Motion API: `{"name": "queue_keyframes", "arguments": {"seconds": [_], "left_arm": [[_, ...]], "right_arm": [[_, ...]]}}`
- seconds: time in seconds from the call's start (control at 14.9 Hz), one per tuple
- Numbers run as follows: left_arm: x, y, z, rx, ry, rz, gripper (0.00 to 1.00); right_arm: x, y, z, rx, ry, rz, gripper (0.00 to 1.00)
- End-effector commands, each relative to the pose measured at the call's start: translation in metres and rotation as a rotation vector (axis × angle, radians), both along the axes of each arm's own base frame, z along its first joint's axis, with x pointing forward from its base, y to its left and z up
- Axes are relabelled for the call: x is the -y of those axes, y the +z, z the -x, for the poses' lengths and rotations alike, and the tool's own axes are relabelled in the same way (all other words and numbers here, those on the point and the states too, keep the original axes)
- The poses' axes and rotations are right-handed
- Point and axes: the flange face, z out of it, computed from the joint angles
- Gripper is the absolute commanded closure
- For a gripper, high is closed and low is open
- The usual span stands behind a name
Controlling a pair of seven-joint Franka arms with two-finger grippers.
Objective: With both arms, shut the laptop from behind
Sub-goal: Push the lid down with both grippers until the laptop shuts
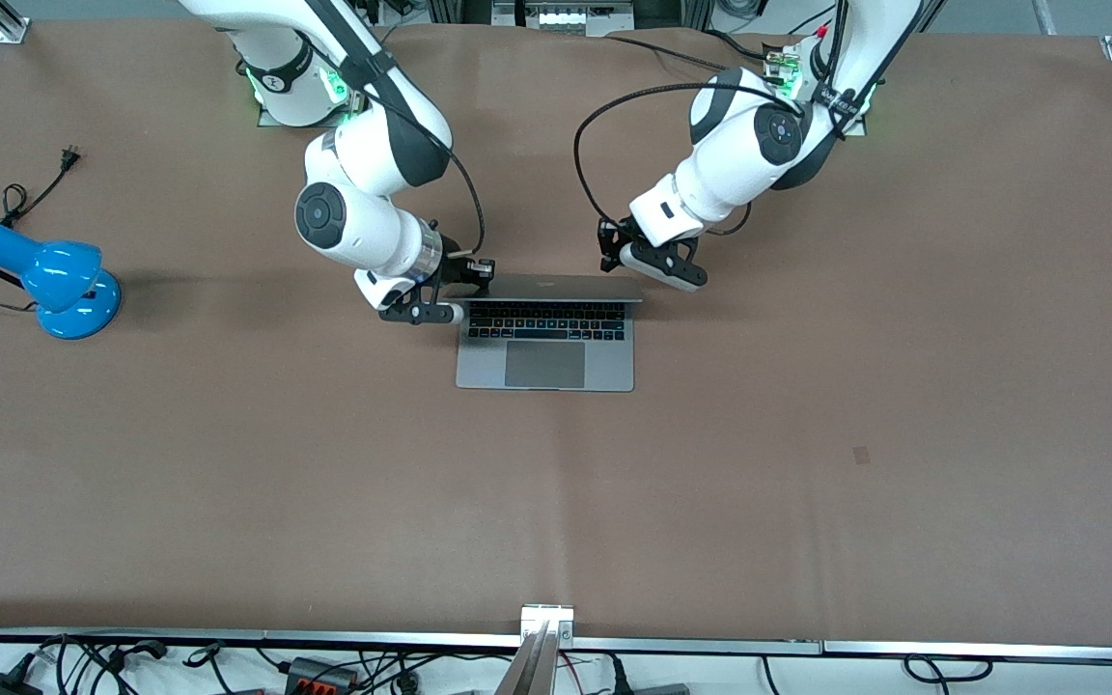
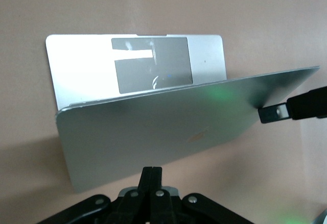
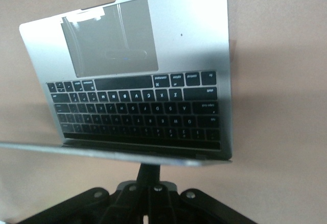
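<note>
the laptop [image 1: 545,333] sits open near the middle of the brown worktop [image 1: 807,434], its trackpad edge toward the front camera and its lid standing up at the edge nearest my bases. both my tools are down at the back of that lid: my right tool [image 1: 464,280] is at the lid's top corner toward the right arm's end, and my left tool [image 1: 614,253] is just beside the corner toward the left arm's end. both have their fingers pressed together with nothing clamped between them, so i am pushing, not grasping. in the left wrist view the lid's grey back already leans over the keyboard, with the right tool's tip touching its upper corner; whether my left tool touches the lid yet i cannot tell. i judge the closing push is under way but far from finished, since the keyboard and trackpad are fully exposed. the next move calls for both tools to press forward and downward together, evenly, so the lid folds without twisting or sliding the base along the worktop. a pale logo shows on the lid's back; the key legends are too small to read. a blue desk lamp [image 1: 54,280] lies well apart, toward the right arm's end
</note>
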Motion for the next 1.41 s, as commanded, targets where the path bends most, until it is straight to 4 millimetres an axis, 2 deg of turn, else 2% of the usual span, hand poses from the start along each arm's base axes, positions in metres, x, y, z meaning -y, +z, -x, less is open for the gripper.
{"name": "queue_keyframes", "arguments": {"seconds": [0.0,0.27,0.61,0.74,1.01,1.35], "left_arm": [[0.001,-0.01,-0.013,0.019,-0.015,0.024,0.99],[-0.002,-0.036,-0.024,-0.005,0.003,0.037,0.99],[-0.003,-0.054,-0.04,-0.008,0.043,0.058,0.99],[-0.008,-0.07,-0.044,0.002,0.074,0.055,0.99],[-0.005,-0.091,-0.059,-0.001,0.091,0.081,0.99],[-0.011,-0.116,-0.073,-0.007,0.084,0.081,0.99]], "right_arm": [[-0.004,-0.011,-0.014,0.023,0.01,0.006,1.0],[-0.007,-0.024,-0.022,0.023,0.007,0.006,1.0],[-0.009,-0.038,-0.036,0.018,-0.003,0.005,1.0],[-0.01,-0.043,-0.041,0.018,-0.006,0.004,1.0],[-0.011,-0.065,-0.05,0.037,0.003,0.023,1.0],[-0.01,-0.095,-0.052,0.066,-0.003,0.04,1.0]]}}
